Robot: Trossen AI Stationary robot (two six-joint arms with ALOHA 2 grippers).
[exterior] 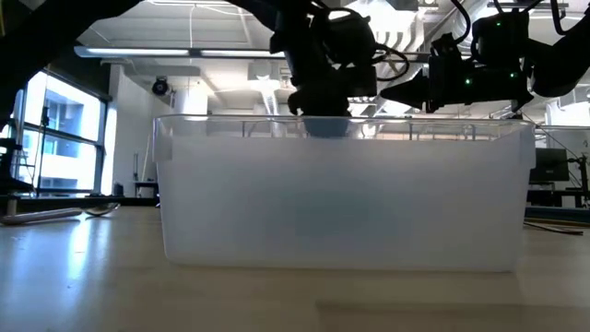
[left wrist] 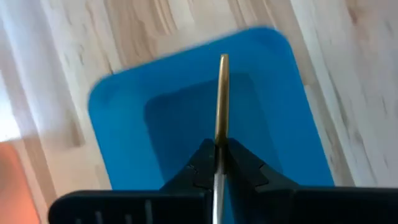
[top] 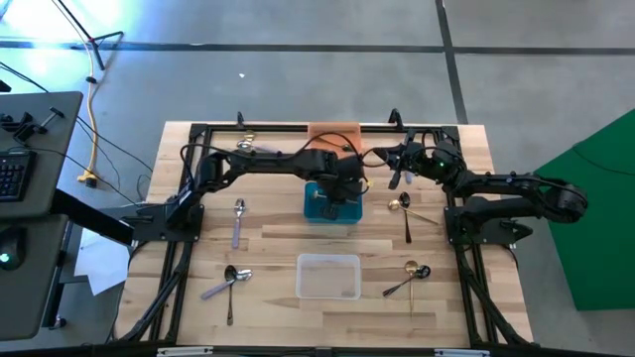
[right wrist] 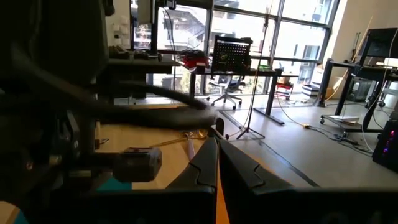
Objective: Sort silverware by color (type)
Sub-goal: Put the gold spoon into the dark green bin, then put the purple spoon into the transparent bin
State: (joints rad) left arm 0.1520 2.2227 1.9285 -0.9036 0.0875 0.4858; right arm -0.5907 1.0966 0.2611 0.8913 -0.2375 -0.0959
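Left fingers [left wrist: 214,163] clamp a gold utensil [left wrist: 221,93] over the teal bin [left wrist: 124,106]; right fingers [right wrist: 216,163] closed, empty.

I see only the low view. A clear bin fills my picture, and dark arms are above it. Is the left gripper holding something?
Observer: Yes. The left gripper is shut on a gold utensil, seen edge-on in the left wrist view.
Operator: What is under it?
Observer: The teal bin, directly below the gripper; the wrist view shows no cutlery in the part it covers.
Operator: And the right gripper?
Observer: The right gripper is shut and holds nothing, raised beside the teal bin, near a gold spoon on the table.
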